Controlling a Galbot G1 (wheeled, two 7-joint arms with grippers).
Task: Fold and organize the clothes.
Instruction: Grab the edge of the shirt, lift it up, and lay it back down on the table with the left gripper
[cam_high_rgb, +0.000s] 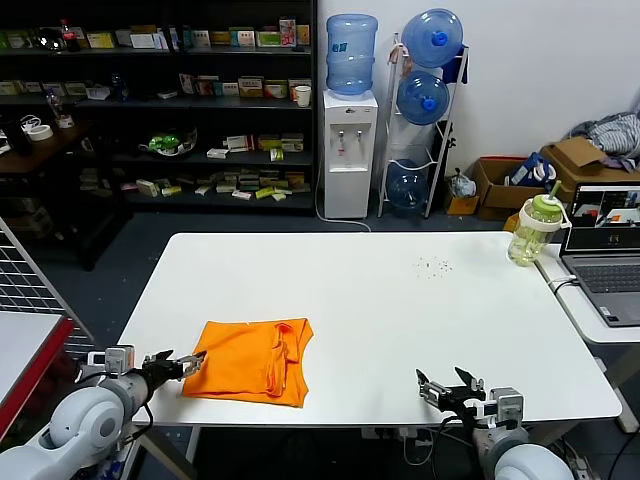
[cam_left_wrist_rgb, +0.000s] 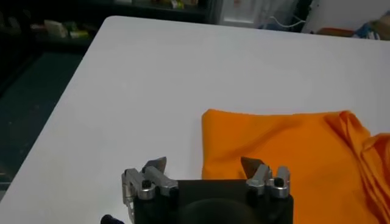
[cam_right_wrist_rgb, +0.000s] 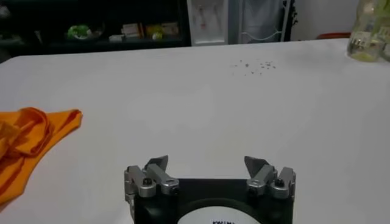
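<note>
The orange T-shirt (cam_high_rgb: 252, 360) lies folded into a rough rectangle on the white table (cam_high_rgb: 380, 310), near its front left. No lettering shows on it. My left gripper (cam_high_rgb: 182, 366) is open and empty at the shirt's left edge, just off the cloth. In the left wrist view the shirt (cam_left_wrist_rgb: 286, 152) lies ahead and to the right of the open left gripper (cam_left_wrist_rgb: 207, 164). My right gripper (cam_high_rgb: 448, 386) is open and empty over the table's front edge, well right of the shirt. The right wrist view shows the shirt's edge (cam_right_wrist_rgb: 30, 137) far from the right gripper (cam_right_wrist_rgb: 207, 163).
A green-lidded bottle (cam_high_rgb: 536, 229) stands at the table's far right corner beside a laptop (cam_high_rgb: 608, 250) on a side table. Small dark specks (cam_high_rgb: 434, 266) lie on the table top. Shelves and a water dispenser (cam_high_rgb: 349, 150) stand behind.
</note>
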